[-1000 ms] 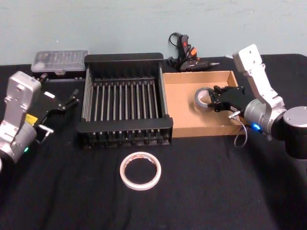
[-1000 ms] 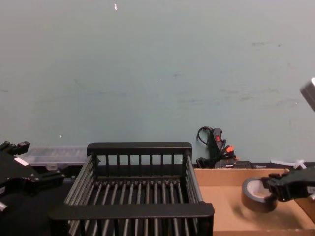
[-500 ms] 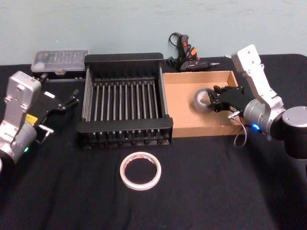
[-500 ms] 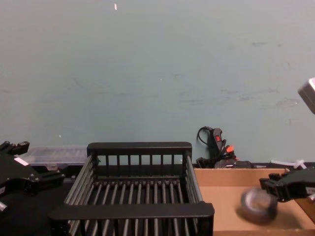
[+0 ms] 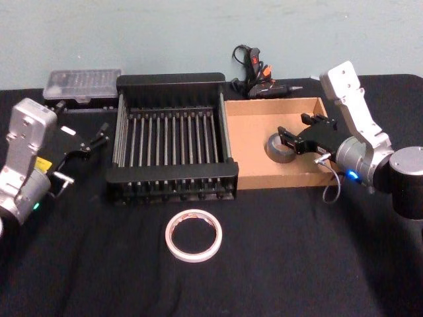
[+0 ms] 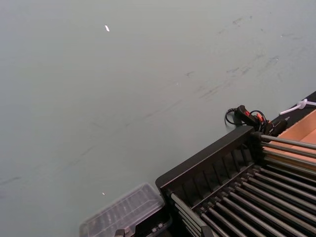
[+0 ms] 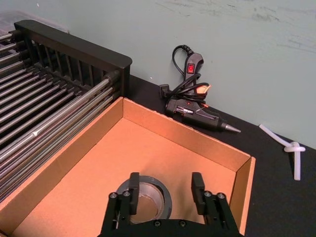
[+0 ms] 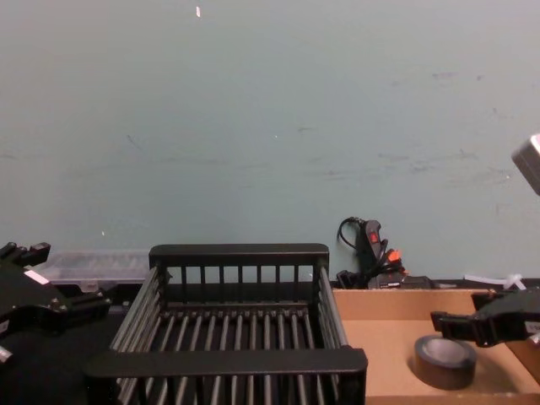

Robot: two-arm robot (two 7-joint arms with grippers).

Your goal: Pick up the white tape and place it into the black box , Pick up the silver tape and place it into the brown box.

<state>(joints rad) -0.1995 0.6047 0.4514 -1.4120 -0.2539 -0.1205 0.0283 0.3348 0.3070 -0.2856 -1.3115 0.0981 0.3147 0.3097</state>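
The silver tape [image 5: 279,149] lies flat on the floor of the brown box [image 5: 251,142], near its middle. My right gripper [image 5: 295,131] hovers just above it, open, with the roll loose below the jaws. In the right wrist view the silver tape [image 7: 160,188] sits between and beneath the spread fingers of the right gripper [image 7: 165,189]. From the chest, the silver tape [image 8: 445,361] rests under the right gripper [image 8: 460,310]. The white tape [image 5: 193,235] lies on the black cloth in front of the black box [image 5: 170,173]. My left gripper [image 5: 100,135] is parked left of the black box.
A glue gun [image 5: 254,76] with its coiled cord lies behind the brown box. A clear plastic case [image 5: 82,84] sits at the back left beside the black box. A white knotted strip [image 7: 289,147] lies on the cloth right of the glue gun.
My right gripper has opened and let go of the silver tape. The roll dropped from a tilted hold in the jaws to lie flat on the brown box floor. The left arm is still.
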